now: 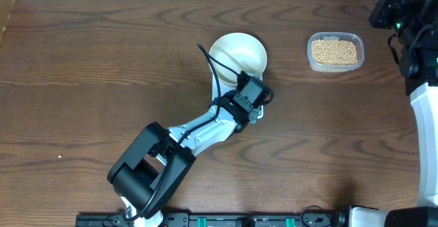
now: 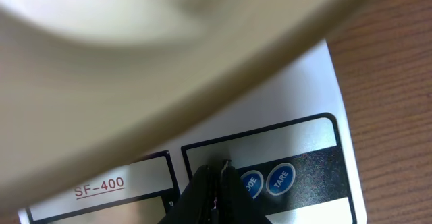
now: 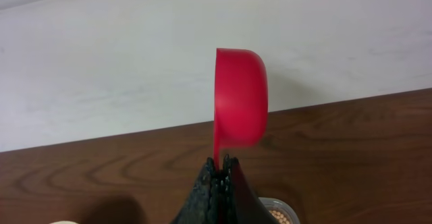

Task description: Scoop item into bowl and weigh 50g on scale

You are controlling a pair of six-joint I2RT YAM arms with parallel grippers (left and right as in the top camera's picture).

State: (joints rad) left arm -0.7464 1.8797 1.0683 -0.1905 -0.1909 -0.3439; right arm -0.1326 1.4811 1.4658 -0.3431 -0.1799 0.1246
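The white bowl (image 1: 237, 55) is set on the scale (image 2: 317, 116); the closed left pincer (image 2: 221, 166) is poised at its buttons. A red scoop (image 3: 239, 99) is clamped upright by the right pincer (image 3: 221, 160); soybeans (image 1: 335, 50) are kept in the tub (image 1: 335, 67).

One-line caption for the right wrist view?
Right hand shut on a red scoop, held on edge above the wooden table, white wall behind.

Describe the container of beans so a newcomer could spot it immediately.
On the brown wooden table, look toward the far right, just right of the white bowl. The clear plastic tub sits there, rounded-rectangular and filled with small tan beans, unlike the round, empty bowl.
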